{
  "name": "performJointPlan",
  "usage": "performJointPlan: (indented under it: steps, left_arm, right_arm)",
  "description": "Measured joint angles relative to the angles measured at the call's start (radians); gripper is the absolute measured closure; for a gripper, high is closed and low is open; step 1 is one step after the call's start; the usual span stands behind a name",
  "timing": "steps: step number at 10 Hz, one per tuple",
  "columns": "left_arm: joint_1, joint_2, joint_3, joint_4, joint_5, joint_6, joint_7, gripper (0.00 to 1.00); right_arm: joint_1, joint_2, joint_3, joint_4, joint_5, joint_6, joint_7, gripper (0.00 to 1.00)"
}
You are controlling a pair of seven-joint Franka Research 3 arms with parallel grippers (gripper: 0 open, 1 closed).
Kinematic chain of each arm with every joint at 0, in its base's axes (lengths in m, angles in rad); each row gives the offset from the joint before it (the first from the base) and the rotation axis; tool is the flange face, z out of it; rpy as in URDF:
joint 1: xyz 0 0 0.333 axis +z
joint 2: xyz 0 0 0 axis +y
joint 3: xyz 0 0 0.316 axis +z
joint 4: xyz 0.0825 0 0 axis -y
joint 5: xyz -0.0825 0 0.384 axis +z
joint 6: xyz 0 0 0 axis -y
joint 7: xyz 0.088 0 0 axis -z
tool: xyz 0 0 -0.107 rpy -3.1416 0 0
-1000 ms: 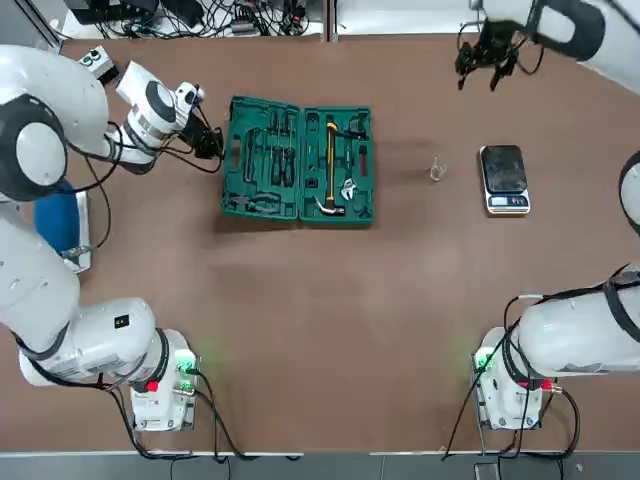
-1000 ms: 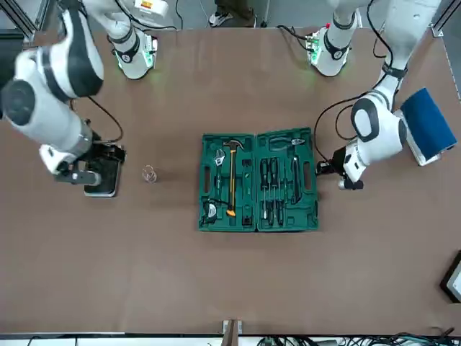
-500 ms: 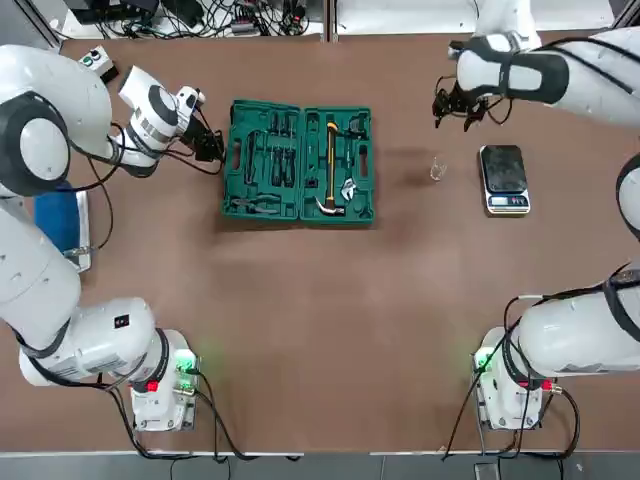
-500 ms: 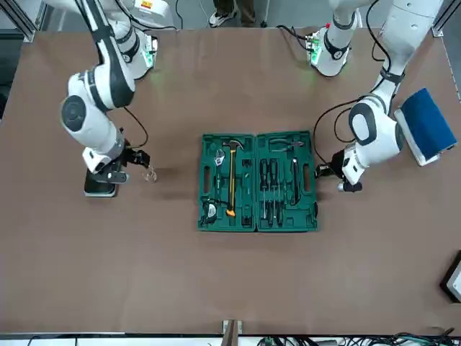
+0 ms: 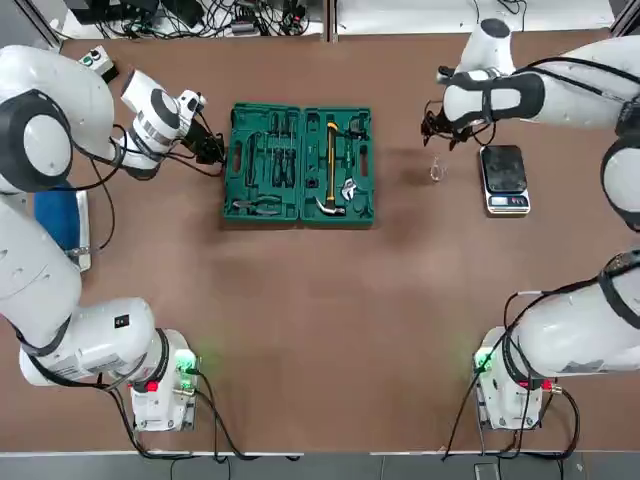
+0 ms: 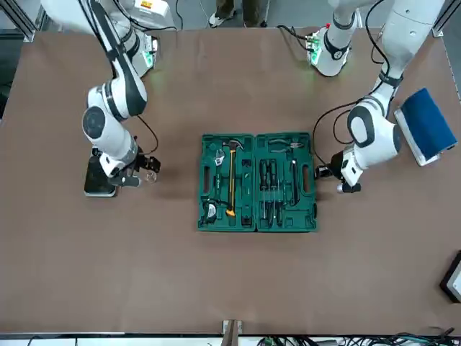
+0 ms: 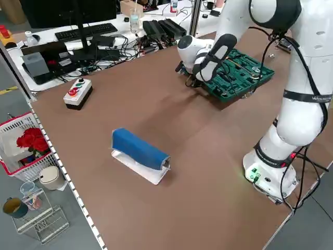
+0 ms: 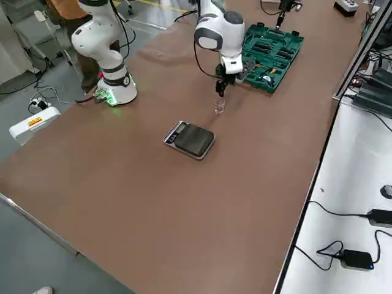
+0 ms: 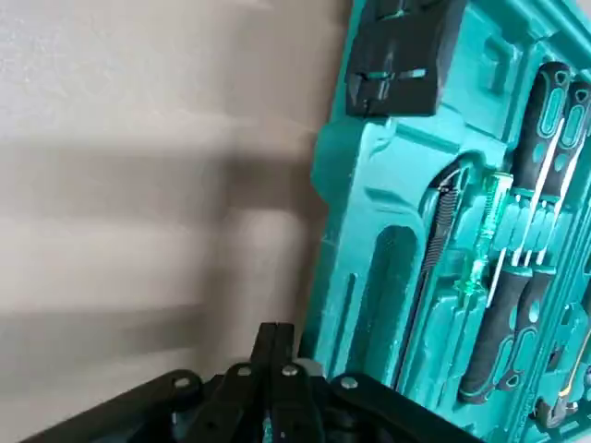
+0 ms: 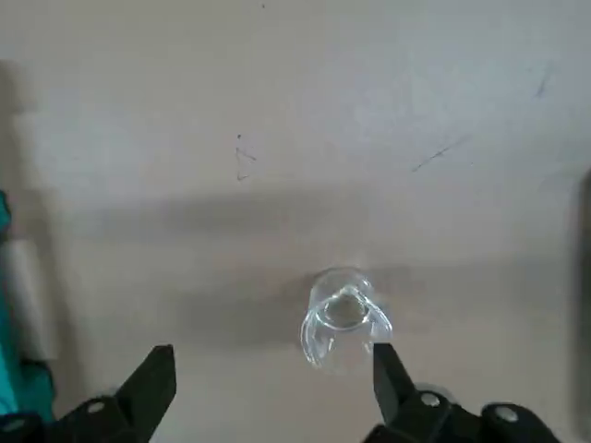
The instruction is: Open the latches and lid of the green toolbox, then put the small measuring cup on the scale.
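While the toolbox [image 5: 298, 208] lies open on the worktop [image 5: 300, 330], its 2 halves spread flat side by side, the cup [image 10: 344, 318] is clear of it, toward the robot's right, between toolbox and scale [image 5: 506, 180]. Cup appears upright on the worktop.

Right pincer [image 10: 274, 349]: open, 2 fingers apart, holding nothing. Position: low over the worktop, close by the cup, on the toolbox side of the scale. In its wrist view, 1 fingertip overlaps the cup's edge; contact cannot be told.

Left pincer [image 9: 277, 330]: closed, nothing visible in its grip. Position: just beside the toolbox's outer edge, on the robot's left.

Scale flat on the worktop, nothing on its dark top, display end toward the robot's bases.

Toolbox contents: yellow-handled hammer [image 5: 331, 155] and adjustable wrench [image 5: 348, 188] in the half nearer the cup; dark-handled screwdrivers [image 6: 272, 194] in the other.

Well off on the robot's left: blue pad [image 7: 139, 148] on a white base, and a switch box [image 7: 78, 92] with red buttons. Person's legs [image 6: 252, 10] show behind the robot's side.
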State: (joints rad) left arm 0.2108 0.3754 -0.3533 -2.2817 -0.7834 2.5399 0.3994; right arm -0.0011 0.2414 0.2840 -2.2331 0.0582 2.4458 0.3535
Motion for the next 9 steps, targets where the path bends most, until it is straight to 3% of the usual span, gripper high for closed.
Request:
performJointPlan:
  steps: [4, 6, 9]
  left_arm:
    - [0.000, 0.000, 0.002, -0.002, 0.000, 0.000, 0.000, 0.99]
    - [0.000, 0.004, 0.003, -0.007, 0.000, 0.000, 0.000, 0.99]
    - [0.002, 0.003, 0.003, -0.004, 0.000, -0.001, 0.000, 0.99]
  right_arm:
    - [0.003, 0.060, 0.000, -0.006, 0.000, 0.060, 0.028, 0.15]
    - [0.005, 0.065, 0.000, -0.006, 0.000, 0.061, 0.029, 0.29]
    - [0.009, 0.072, 0.000, -0.012, 0.000, 0.061, 0.036, 0.31]
